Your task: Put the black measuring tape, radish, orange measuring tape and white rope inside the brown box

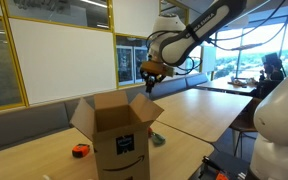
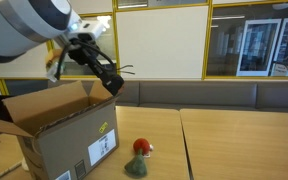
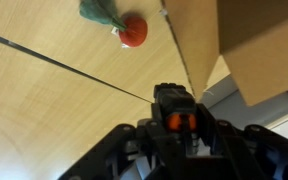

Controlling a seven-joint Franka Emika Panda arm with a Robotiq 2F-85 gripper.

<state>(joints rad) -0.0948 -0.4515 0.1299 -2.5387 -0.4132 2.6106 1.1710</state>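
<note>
The claw (image 1: 150, 82) is hanging in the air, well above the table (image 1: 44, 150), and it is clenching a small dark case with an orange spot showing between the fingers, most likely the black tape (image 3: 172, 97). In the wrist view the fingers are pressing on the case from both sides.

The box (image 1: 124, 140) is standing open on the table below the claw, with its flaps spreading outward. In both exterior views the claw (image 2: 112, 82) is sitting high over one top edge of the box (image 2: 59, 140), by a raised flap. From the wrist, the box wall (image 3: 259, 50) is showing off to one side of the claw (image 3: 174, 118), with bare table straight beneath, so I cannot tell whether the claw is over the opening.

The radish (image 2: 141, 148) is lying on the table far below the claw, just beside the box, with its green end pointing away from the carton. In the wrist view the radish (image 3: 132, 30) is showing ahead of the fingers.

The orange tape (image 1: 80, 150) is lying on the table on the far side of the box from the claw, well apart from it.
</note>
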